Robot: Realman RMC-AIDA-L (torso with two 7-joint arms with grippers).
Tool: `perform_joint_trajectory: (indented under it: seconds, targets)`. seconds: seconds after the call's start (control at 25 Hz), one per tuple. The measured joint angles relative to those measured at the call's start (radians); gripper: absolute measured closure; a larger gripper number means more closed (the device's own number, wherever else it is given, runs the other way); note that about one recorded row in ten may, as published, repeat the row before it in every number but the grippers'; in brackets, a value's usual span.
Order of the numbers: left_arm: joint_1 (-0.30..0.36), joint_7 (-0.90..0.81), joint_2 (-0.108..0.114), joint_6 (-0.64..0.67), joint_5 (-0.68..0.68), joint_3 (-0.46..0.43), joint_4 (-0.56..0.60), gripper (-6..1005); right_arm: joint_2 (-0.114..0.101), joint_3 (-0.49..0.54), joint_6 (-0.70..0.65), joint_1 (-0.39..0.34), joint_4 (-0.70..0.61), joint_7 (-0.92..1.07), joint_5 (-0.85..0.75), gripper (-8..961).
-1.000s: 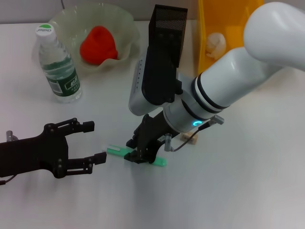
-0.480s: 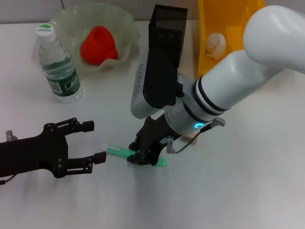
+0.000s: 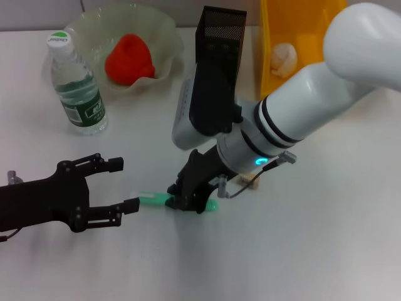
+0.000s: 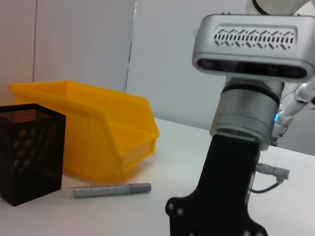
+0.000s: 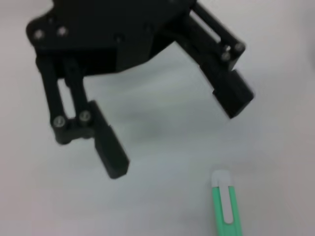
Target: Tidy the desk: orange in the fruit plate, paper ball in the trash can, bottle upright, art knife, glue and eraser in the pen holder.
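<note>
My right gripper [image 3: 193, 202] is down on the table, shut on the middle of the green art knife [image 3: 150, 199], which lies flat. The knife's white-tipped end also shows in the right wrist view [image 5: 226, 211]. My left gripper [image 3: 124, 185] is open and empty just left of the knife's tip; it also shows in the right wrist view [image 5: 177, 137]. The eraser [image 3: 250, 180] peeks out behind the right arm. The orange [image 3: 128, 58] lies in the fruit plate [image 3: 88, 28]. The bottle [image 3: 76, 88] stands upright. The paper ball [image 3: 283, 58] is in the trash can [image 3: 294, 19].
The pen holder [image 3: 219, 37] stands at the back behind the right arm and shows in the left wrist view [image 4: 29, 147] beside the trash can [image 4: 98, 128]. A grey stick [image 4: 110, 189], perhaps the glue, lies on the table between them.
The right gripper has stayed in place, and the knife has turned a little under it, lying more level. The left arm has not moved.
</note>
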Motion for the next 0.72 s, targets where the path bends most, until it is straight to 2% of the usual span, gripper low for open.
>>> perform_joint_trajectory:
  seconds: [0.36, 0.48, 0.52, 0.56, 0.6, 0.72]
  targets:
    - [0.009, 0.000, 0.009, 0.002, 0.000, -0.036, 0.000, 135, -0.009, 0.228, -0.125, -0.044, -0.020, -0.042, -0.001, 793]
    - [0.011, 0.000, 0.012, 0.009, 0.001, -0.046, -0.003, 135, -0.012, 0.398, -0.214, -0.108, -0.046, -0.111, -0.005, 794]
    - [0.011, 0.000, 0.012, 0.009, 0.001, -0.046, -0.003, 135, -0.012, 0.398, -0.214, -0.108, -0.046, -0.111, -0.005, 794]
    - [0.011, 0.000, 0.012, 0.009, 0.003, -0.046, -0.003, 135, -0.012, 0.473, -0.246, -0.143, -0.072, -0.147, -0.005, 794]
    - [0.011, 0.000, 0.012, 0.009, 0.003, -0.046, -0.003, 135, -0.012, 0.473, -0.246, -0.143, -0.072, -0.147, -0.005, 794]
    - [0.011, 0.000, 0.011, 0.009, 0.006, -0.046, -0.003, 135, -0.012, 0.591, -0.287, -0.192, -0.108, -0.211, 0.006, 794]
